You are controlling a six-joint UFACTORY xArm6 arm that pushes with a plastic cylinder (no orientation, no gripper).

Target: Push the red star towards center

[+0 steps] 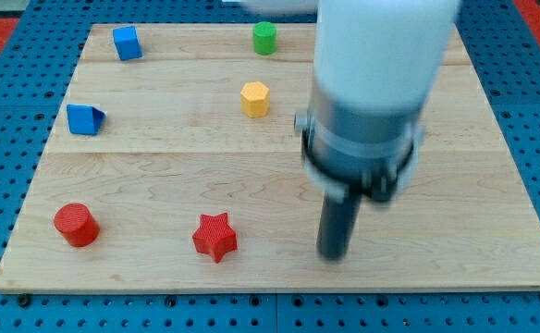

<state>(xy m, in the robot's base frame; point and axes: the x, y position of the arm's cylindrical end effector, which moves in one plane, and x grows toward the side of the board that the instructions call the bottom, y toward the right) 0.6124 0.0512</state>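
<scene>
1. Pale wooden board [279, 176] lying flat on a blue pegboard surface [2, 185] — the only holder in sight, bearing six small plastic blocks.
2. Red star-shaped block [215, 237] sitting near the board's bottom edge, left of the board's middle, flat and untouched.
3. Red cylinder block [76, 225] well to the star's left, near the board's bottom-left corner.
4. Yellow hexagonal block [255, 98] above the star and slightly to its right, well apart from it.
5. Green cylinder block [265, 38] higher again, near the board's top edge.
6. Blue angular block [85, 119] far up and left of the star, close to the board's left edge; blue cube-like block [127, 43] further up, near the top-left corner.
7. Arm coming down from the view's top as a broad white housing [381, 55], then a grey collar, then the dark rod — roughly upright, blurred.
8. My tip [332, 256] on the board to the star's right, at about the star's level, apart from it with bare wood between.
9. No pincer fitted: only the plain rod, gripping nothing.
</scene>
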